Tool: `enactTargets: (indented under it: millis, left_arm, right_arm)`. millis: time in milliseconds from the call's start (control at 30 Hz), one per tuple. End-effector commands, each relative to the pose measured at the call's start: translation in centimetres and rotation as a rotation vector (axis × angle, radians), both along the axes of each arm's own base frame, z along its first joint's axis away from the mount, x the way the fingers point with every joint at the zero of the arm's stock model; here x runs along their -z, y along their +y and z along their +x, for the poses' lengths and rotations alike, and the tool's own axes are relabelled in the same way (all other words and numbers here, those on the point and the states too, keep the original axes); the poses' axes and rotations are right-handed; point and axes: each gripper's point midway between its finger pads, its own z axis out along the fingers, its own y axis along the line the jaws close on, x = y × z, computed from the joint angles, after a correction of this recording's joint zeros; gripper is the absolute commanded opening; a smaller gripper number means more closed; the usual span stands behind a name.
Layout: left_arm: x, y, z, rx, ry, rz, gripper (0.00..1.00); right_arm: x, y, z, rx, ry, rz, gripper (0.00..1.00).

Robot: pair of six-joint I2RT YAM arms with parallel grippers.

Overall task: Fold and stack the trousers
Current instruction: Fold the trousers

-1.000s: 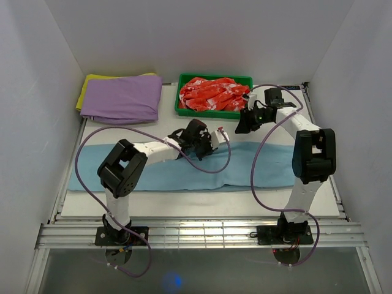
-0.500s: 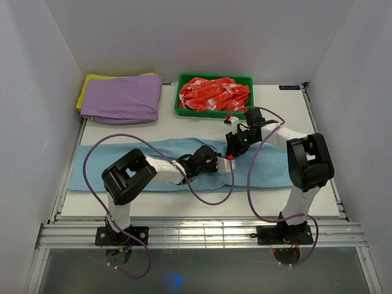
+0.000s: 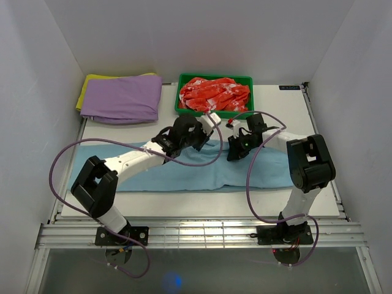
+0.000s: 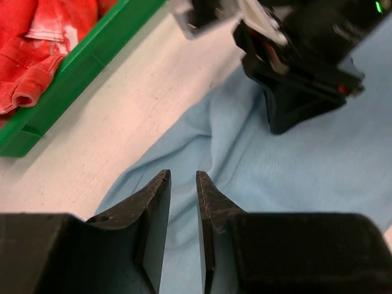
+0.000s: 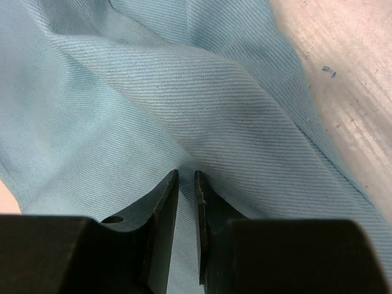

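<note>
**Blue trousers flat on the bench, both pincers at their far edge**

The bench [image 3: 275, 107] carries the light blue trousers [image 3: 184, 177], spread lengthwise beneath both pincers and reaching well out to either side of them. A folded purple garment [image 3: 122, 98] lies well off to the left pincer's left. A green tray [image 3: 214, 76] of red-and-white cloth [image 3: 214, 93] sits just beyond the left pincer.

The left pincer [image 4: 183, 176] hovers over the trousers' far edge. Its jaws are a narrow gap apart and hold nothing.

The right pincer [image 5: 186, 174], just beside the left one, is down on the cloth. A ridge of cloth runs into its narrow gap, but I cannot tell whether it is pinched.
</note>
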Motion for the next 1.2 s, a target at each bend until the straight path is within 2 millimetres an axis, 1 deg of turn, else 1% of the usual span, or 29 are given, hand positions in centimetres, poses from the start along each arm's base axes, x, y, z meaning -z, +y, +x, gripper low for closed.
enactTargets:
  millis: [0,33,100,133,167,200,233,267,333,367,433,467,500,533,567,600,633,667,700,767,800,867,967,1000,1067,1100,1133,1167]
  left_arm:
    - [-1.3,-0.2,0.8,-0.051,0.213,-0.146,0.34]
    - [0.6,-0.3,1.1,-0.054,0.261,-0.119,0.34]
    - [1.6,-0.6,1.6,-0.033,0.328,-0.14,0.37]
    - [1.4,-1.0,2.3,-0.034,0.336,-0.151,0.38]
    - [3.4,-1.0,2.8,-0.056,0.372,-0.131,0.39]
    - [4.1,-1.3,2.9,-0.052,0.39,-0.126,0.4]
    - [3.9,-1.9,3.6,-0.047,0.386,-0.132,0.4]
    - [5.5,-2.2,3.8,-0.046,0.413,-0.116,0.4]
    - [5.9,-3.2,3.5,-0.001,0.459,-0.119,0.36]
    - [6.6,-3.4,3.0,0.022,0.489,-0.119,0.34]
    - [7.2,-3.8,1.6,0.066,0.514,-0.114,0.29]
    - [8.4,-3.5,0.2,0.084,0.534,-0.085,0.27]
    - [8.4,-3.5,-0.4,0.1,0.525,-0.079,0.25]
    - [8.8,-3.3,-1.0,0.109,0.523,-0.065,0.23]
    - [10.3,-2.6,-2.5,0.13,0.533,-0.027,0.23]
    - [10.1,-2.7,-2.7,0.14,0.501,-0.026,0.22]
    - [10.6,-2.2,-2.7,0.123,0.478,-0.004,0.21]
    - [11.0,-2.1,-3.3,0.135,0.459,0.017,0.21]
    - [11.9,-1.6,-3.8,0.13,0.445,0.034,0.21]
    - [12.2,-0.9,-3.7,0.097,0.389,0.062,0.22]
    - [13.0,-0.4,-3.9,0.088,0.363,0.081,0.24]
    - [13.2,0.0,-3.2,0.047,0.303,0.105,0.27]
    - [13.6,0.4,-2.3,0.01,0.27,0.119,0.3]
    - [13.8,0.7,-2.0,-0.019,0.267,0.126,0.3]
    - [14.0,0.7,-1.7,-0.044,0.269,0.127,0.31]
    - [14.0,0.6,-1.8,-0.041,0.275,0.121,0.32]
    - [14.2,0.6,-2.1,-0.039,0.288,0.116,0.33]
    - [13.9,0.6,-2.2,-0.041,0.287,0.102,0.34]
  right_arm:
    - [1.9,-1.0,-1.3,0.014,0.027,-0.056,0.23]
    - [1.5,-0.9,-1.2,0.013,0.012,-0.05,0.23]
    - [0.8,-0.8,-0.8,0.01,-0.007,-0.046,0.23]
    - [0.6,-0.8,-0.8,0.007,-0.008,-0.045,0.23]
    - [0.4,-0.8,-0.7,0.007,-0.015,-0.046,0.23]
    - [0.3,-0.8,-0.6,0.005,-0.018,-0.046,0.23]
    - [0.3,-0.9,-0.7,0.002,-0.019,-0.047,0.23]
    - [0.2,-0.9,-0.6,0.002,-0.023,-0.048,0.23]
    - [-0.5,-0.8,-0.6,0.0,-0.036,-0.039,0.23]
    - [-1.0,-0.7,-0.4,0.002,-0.046,-0.029,0.23]
    - [-3.2,-0.2,0.2,0.006,-0.087,0.007,0.24]
    - [-4.1,-0.1,0.5,0.01,-0.1,0.016,0.24]
    - [-5.4,0.0,0.9,0.017,-0.129,0.032,0.24]
    - [-6.8,0.3,1.6,0.029,-0.155,0.049,0.24]
    - [-7.6,0.4,2.0,0.036,-0.165,0.06,0.24]
    - [-8.5,0.5,2.4,0.045,-0.181,0.07,0.24]
    - [-9.0,0.7,2.7,0.053,-0.187,0.078,0.24]
    - [-9.9,0.9,3.4,0.069,-0.198,0.089,0.24]
    - [-9.9,1.0,3.7,0.081,-0.194,0.089,0.24]
    - [-10.2,1.1,4.5,0.11,-0.187,0.092,0.24]
    - [-9.4,1.3,4.6,0.117,-0.164,0.085,0.24]
    - [-8.6,1.5,4.6,0.123,-0.134,0.077,0.24]
    - [-6.7,2.3,3.3,0.105,-0.073,0.053,0.23]
    - [-5.7,2.6,2.5,0.086,-0.052,0.038,0.23]
    - [-4.6,2.6,1.5,0.072,-0.038,0.0,0.24]
    - [-3.8,2.3,0.9,0.069,-0.024,-0.018,0.24]
    - [-3.3,2.1,0.7,0.07,-0.025,-0.037,0.25]
    - [-2.7,2.0,0.3,0.064,-0.02,-0.052,0.25]
